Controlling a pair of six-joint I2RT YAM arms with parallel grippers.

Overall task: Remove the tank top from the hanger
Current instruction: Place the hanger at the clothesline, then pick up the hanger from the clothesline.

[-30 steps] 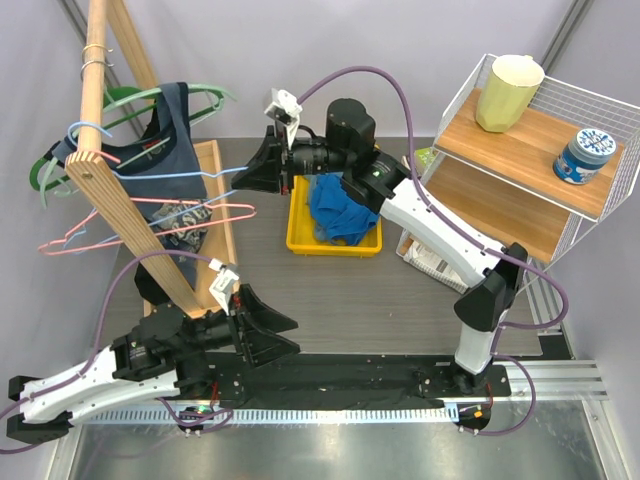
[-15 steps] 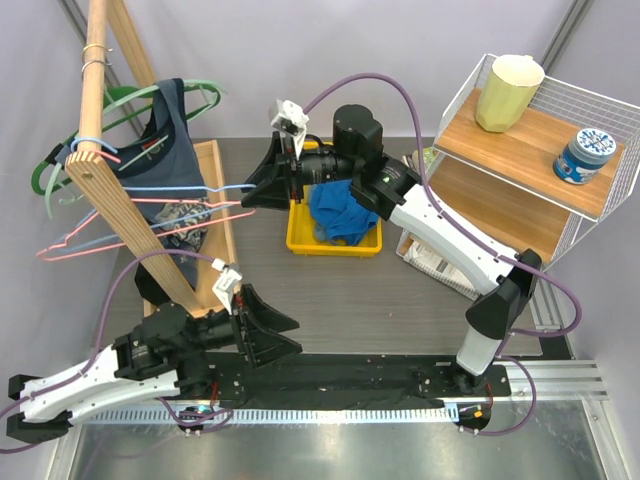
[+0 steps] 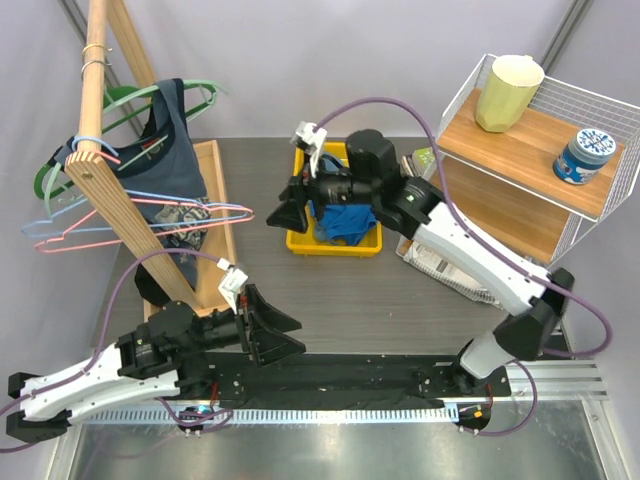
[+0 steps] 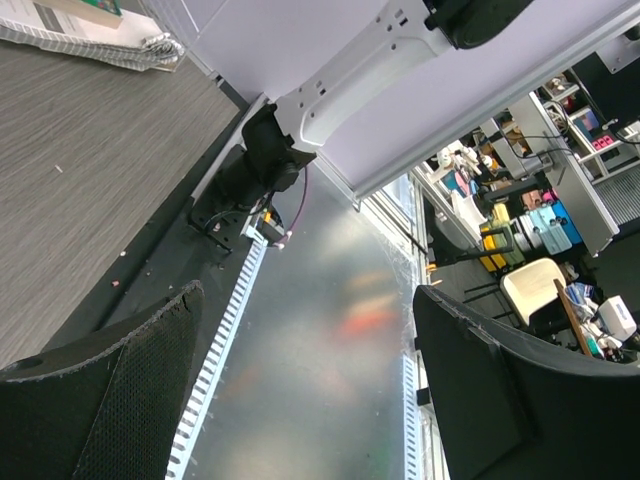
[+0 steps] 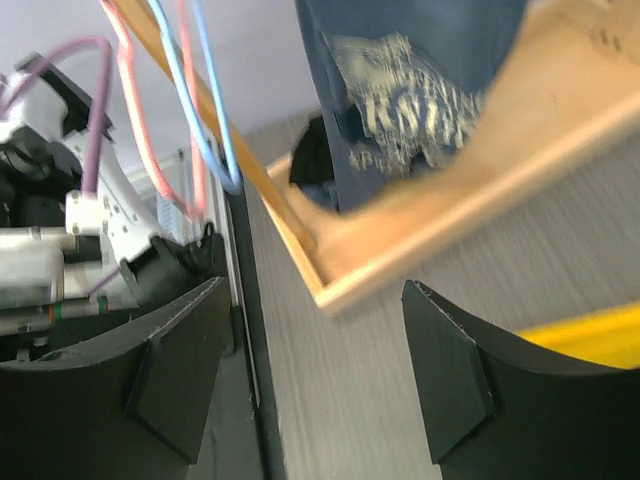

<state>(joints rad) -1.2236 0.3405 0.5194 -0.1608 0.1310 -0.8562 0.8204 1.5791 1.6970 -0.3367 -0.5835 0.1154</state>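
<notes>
Navy tank top (image 3: 175, 165) on green hanger (image 3: 208, 91) at wood rack (image 3: 160, 265); right gripper (image 3: 284, 215) (jaws apart, empty) to rack's rt, left gripper (image 3: 272, 335) below, also apart.

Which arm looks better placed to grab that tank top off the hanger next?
Right, probably: the right gripper is open and faces the tank top; the left gripper points away.
</notes>
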